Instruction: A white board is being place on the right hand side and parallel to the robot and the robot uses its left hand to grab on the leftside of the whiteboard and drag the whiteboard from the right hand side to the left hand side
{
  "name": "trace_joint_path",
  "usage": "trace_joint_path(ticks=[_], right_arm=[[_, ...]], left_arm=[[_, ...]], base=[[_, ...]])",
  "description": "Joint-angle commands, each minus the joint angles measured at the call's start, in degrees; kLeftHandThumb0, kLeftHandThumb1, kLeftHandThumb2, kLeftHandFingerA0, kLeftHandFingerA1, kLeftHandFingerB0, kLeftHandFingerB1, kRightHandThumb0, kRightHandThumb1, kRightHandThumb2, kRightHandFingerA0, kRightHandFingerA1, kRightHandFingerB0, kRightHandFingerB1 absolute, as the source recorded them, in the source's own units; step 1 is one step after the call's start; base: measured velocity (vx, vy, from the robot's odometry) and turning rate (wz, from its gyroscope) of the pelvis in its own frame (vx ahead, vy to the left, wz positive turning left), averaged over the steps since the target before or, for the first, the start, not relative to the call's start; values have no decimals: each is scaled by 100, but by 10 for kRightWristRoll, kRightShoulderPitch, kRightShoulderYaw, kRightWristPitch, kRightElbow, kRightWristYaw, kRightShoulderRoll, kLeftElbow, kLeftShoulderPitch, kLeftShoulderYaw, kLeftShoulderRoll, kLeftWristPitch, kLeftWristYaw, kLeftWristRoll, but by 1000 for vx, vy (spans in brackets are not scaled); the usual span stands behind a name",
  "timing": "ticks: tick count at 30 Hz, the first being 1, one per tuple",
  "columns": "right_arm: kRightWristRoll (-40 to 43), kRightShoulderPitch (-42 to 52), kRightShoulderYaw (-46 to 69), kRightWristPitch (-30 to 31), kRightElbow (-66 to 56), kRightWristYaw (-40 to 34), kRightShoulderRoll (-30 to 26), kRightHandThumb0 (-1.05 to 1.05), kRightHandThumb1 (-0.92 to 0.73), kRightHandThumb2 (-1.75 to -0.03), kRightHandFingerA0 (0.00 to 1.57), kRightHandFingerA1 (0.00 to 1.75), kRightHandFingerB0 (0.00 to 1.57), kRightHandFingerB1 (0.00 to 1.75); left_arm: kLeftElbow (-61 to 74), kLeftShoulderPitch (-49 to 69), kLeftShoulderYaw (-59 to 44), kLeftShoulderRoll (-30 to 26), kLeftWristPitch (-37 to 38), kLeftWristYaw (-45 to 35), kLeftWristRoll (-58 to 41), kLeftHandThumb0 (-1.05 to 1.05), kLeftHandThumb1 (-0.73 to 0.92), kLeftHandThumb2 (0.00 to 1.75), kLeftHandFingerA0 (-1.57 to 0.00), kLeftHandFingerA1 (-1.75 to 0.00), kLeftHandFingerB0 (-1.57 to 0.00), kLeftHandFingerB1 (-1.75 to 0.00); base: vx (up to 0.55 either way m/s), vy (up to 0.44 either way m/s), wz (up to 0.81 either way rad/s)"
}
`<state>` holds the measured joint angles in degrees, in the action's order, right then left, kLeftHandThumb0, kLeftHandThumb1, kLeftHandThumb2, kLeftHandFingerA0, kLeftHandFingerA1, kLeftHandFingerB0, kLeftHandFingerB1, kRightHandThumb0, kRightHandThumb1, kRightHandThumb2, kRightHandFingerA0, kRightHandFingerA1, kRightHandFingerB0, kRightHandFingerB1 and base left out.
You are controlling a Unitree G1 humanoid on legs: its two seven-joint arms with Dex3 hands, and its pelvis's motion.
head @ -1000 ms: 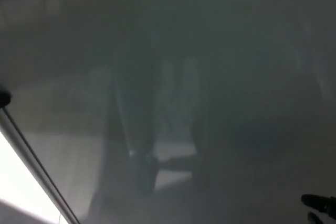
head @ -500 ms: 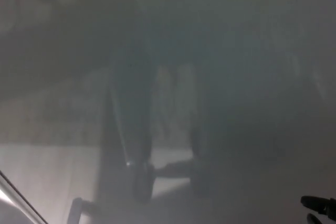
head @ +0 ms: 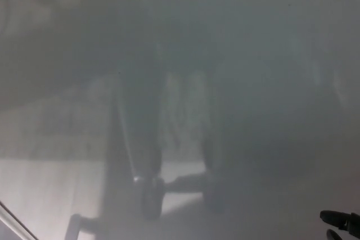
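Basically, whiteboard [head: 236, 54] filled the view, its frame edge [head: 14, 220] at far lower left. Left hand was unseen. Right hand [head: 340, 223] showed only fingertips; grip unclear. Judged: drag steadily left, keeping board parallel, right hand clear.

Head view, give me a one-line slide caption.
Glossy whiteboard fills the frame with dim reflections, its edge at lower left and the right hand at lower right.

black right hand [head: 339, 222], thick rounded fingers [head: 332, 216]
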<state>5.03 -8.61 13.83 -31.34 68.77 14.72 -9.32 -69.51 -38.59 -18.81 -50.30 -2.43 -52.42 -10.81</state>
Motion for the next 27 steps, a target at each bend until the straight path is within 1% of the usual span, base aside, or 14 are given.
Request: trace_joint_path(ticks=[1, 13, 14, 15, 16, 17, 18, 19, 21, 22, 23, 25, 26, 27], right_arm=[[0, 4, 0, -7, 2, -7, -6, -41, -67, -60, 100, 68, 70, 49], [-5, 6, -5, -19, 10, -15, -4, -42, -65, -60, 103, 66, 73, 50], [-7, 6, -7, -20, 9, -16, -4, -42, -66, -60, 103, 66, 73, 50], [-7, 6, -7, -20, 9, -16, -4, -42, -66, -60, 103, 66, 73, 50], [-8, 6, -8, -18, 8, -18, -4, -42, -66, -61, 102, 67, 72, 49], [-10, 4, -9, -14, 7, -22, -4, -42, -66, -61, 102, 67, 72, 49], [-10, 5, -10, -14, 7, -22, -5, -41, -67, -61, 102, 67, 72, 49], [-12, 5, -11, -14, 7, -23, -5, -42, -67, -60, 101, 66, 72, 49], [-9, 5, -11, -17, 6, -21, -5, -41, -67, -60, 101, 66, 72, 49], [-3, 4, -8, -13, 6, -13, -4, -41, -67, -60, 101, 68, 71, 49], [-4, 4, -8, -13, 6, -14, -5, -42, -67, -61, 101, 68, 71, 49], [-7, 4, -10, -13, 6, -17, -5, -42, -67, -61, 101, 68, 71, 49], [-8, 5, -11, -15, 5, -19, -5, -42, -66, -60, 101, 68, 72, 49], [-9, 5, -11, -15, 5, -20, -5, -40, -67, -60, 101, 68, 71, 49]], left_arm=[[-13, -23, -23, -47, 23, -1, -11, 4, 73, 61, -72, -79, -65, -58], [-21, -14, -38, -59, 18, 11, -4, 5, 69, 60, -76, -75, -68, -59], [-23, -15, -39, -60, 14, 14, -4, 2, 72, 58, -69, -65, -57, -49], [-24, -15, -39, -61, 14, 14, -3, 2, 72, 58, -69, -65, -57, -49], [-24, -15, -40, -61, 12, 7, -5, -13, 52, 71, -4, -32, -2, -14], [-25, -14, -41, -63, 10, -2, -7, -13, 52, 71, -4, -32, -2, -14], [-24, -9, -39, -63, 21, 2, -2, -22, 44, 67, 0, -8, 0, -1], [-24, -7, -37, -64, 26, 6, 1, -26, 43, 64, 0, 0, 0, 0], [-24, -2, -35, -66, 30, 6, 5, -29, 48, 54, 0, 0, 0, 0], [-17, 10, -31, -67, 47, 22, 11, -46, 28, 60, 0, -2, 0, 0], [-16, 13, -32, -66, 48, 24, 10, -44, 26, 59, 0, -3, 0, -1], [-16, 15, -35, -65, 45, 25, 5, -44, 26, 59, 0, -3, 0, -1], [-16, 22, -40, -64, 48, 30, 2, -42, 47, 54, 0, 0, 0, 0], [-15, 30, -46, -64, 50, 30, -3, -60, 36, 67, 0, 0, 0, 0]], base=[[0, 0, 0], [0, 0, 0], [0, 0, 0], [0, 0, 0], [0, 0, 0], [0, 0, 0], [0, 0, 0], [0, 0, 0], [0, 0, 0], [0, 0, 0], [0, 0, 0], [0, 0, 0], [0, 0, 0], [0, 0, 0]])
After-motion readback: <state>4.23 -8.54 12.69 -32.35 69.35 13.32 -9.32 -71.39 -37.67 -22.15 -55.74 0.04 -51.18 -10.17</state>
